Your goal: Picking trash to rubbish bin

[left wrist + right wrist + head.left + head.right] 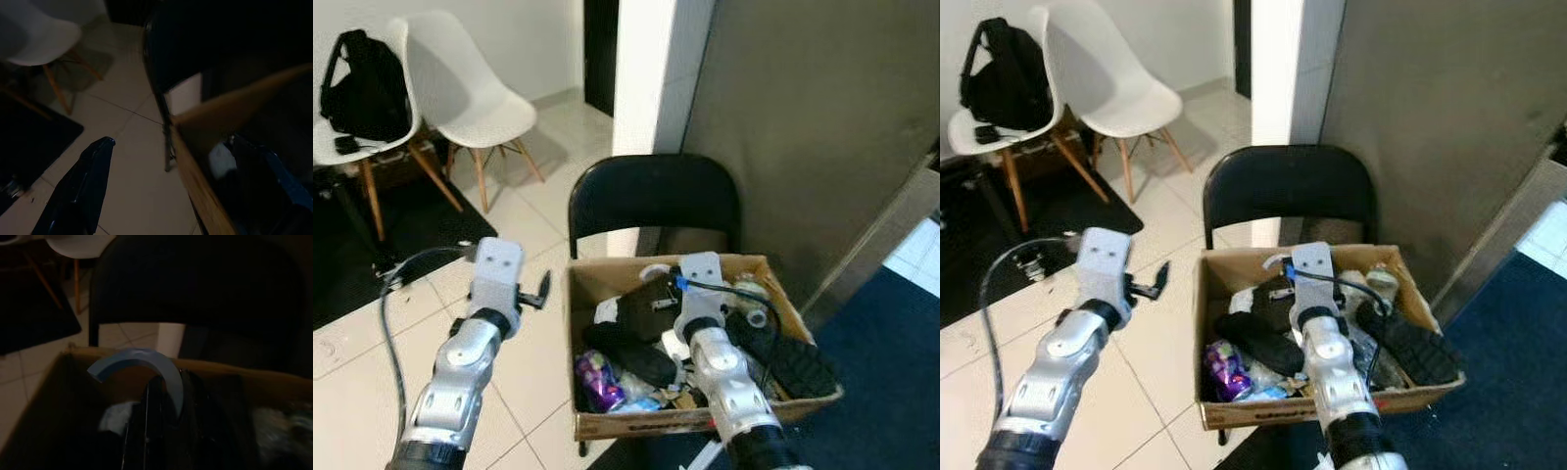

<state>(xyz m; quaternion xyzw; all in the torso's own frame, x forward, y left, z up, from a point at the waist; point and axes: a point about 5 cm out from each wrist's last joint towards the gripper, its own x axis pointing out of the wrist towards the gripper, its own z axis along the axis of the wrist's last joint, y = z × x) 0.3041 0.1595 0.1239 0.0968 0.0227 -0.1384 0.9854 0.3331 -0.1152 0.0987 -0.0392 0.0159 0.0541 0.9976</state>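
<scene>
A lived-in room of a home or small office: pale floor tiles [548, 372], two white shell chairs [475, 98] on wooden legs at upper left (one carrying a black backpack [362, 83]), a black folding chair [654, 201] at centre holding a cardboard box [705, 419] of rubbish, and dark blue carpet [881, 362] at lower right.

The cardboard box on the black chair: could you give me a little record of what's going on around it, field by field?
Box: cardboard box, open, on a black folding chair
Contents: black shoes, purple wrapper, mixed trash
Right tool: right gripper over the box, shut on a curved white scrap
Left tool: left gripper open, over the tiled floor left of the box
Background: white chairs, black backpack
</scene>
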